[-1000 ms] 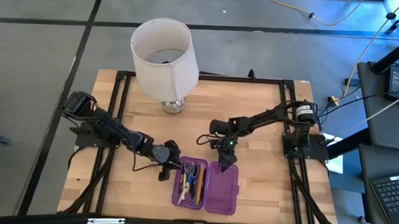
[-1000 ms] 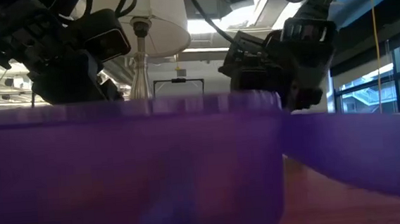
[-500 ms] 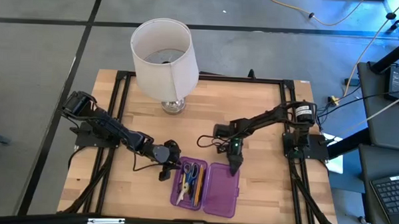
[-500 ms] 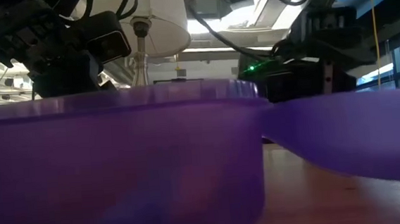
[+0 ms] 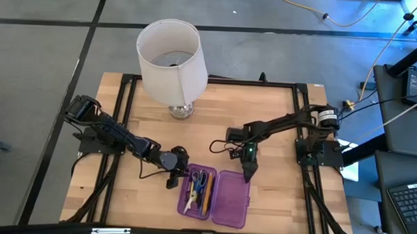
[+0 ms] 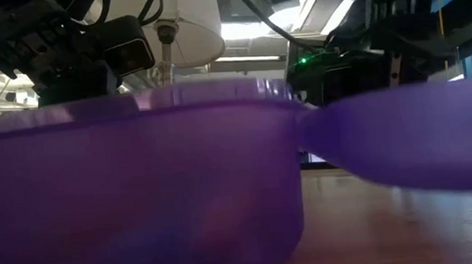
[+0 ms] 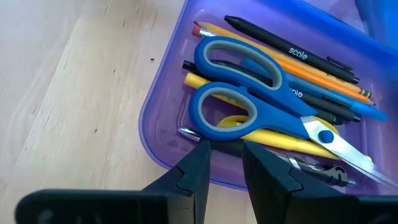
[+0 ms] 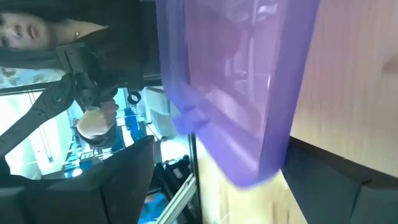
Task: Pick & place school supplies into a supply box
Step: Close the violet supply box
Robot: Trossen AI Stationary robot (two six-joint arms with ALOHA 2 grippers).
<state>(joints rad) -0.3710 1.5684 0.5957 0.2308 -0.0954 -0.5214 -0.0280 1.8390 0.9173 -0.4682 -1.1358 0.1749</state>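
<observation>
At the table's six o'clock edge lies the flat translucent purple plastic supply box (image 5: 215,196), open, its left half holding the blue-handled scissors (image 7: 261,99), yellow and orange pencils (image 7: 273,59) and dark pens (image 7: 292,51). Over the last second the empty right half has shifted toward four o'clock and tilted off the wood, which suggests closing has begun. The right gripper (image 5: 248,175) reaches down at that half's far corner; its fingers are wide open. The left gripper (image 7: 225,165), fingers narrowly parted, sits at the filled half's nine o'clock rim.
</observation>
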